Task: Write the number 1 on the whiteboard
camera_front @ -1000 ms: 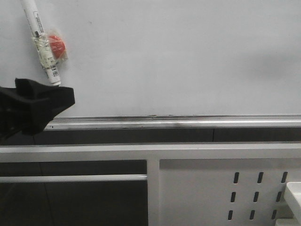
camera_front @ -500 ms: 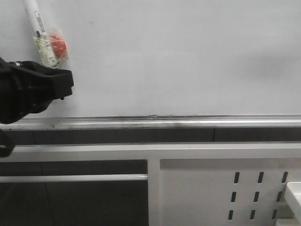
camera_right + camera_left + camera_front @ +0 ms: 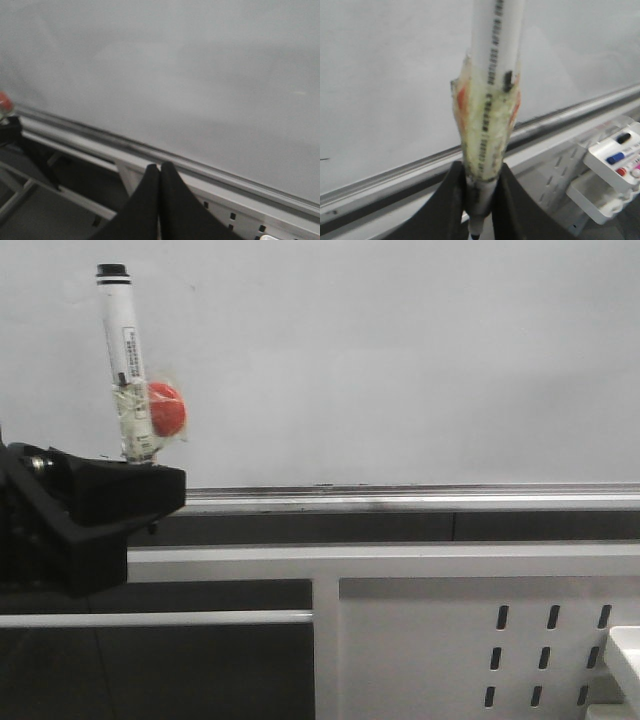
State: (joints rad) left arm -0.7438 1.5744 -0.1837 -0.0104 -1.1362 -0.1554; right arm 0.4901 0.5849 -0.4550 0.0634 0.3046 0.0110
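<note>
The whiteboard (image 3: 400, 360) fills the upper front view, pale and glossy, with its silver ledge (image 3: 400, 498) along the bottom. No number 1 shows on it. My left gripper (image 3: 140, 480) is at the lower left, shut on a white marker (image 3: 127, 370). The marker stands nearly upright in front of the board, black end up, wrapped in yellowish tape with a red ball (image 3: 165, 408) taped to it. In the left wrist view the jaws (image 3: 480, 200) clamp the marker (image 3: 492, 75) near its lower end. My right gripper (image 3: 160, 167) is shut and empty, facing the board (image 3: 175, 75), and is out of the front view.
Below the ledge is a white perforated metal panel (image 3: 470, 640) and a white crossbar (image 3: 150, 619). A white tray corner (image 3: 625, 650) shows at the lower right. The left wrist view shows a tray of spare markers (image 3: 615, 155) and a small dark mark (image 3: 323, 160) on the board.
My left gripper has moved right and down with the marker. The marker has swung from leaning left to nearly upright, and its black top end has come into view.
</note>
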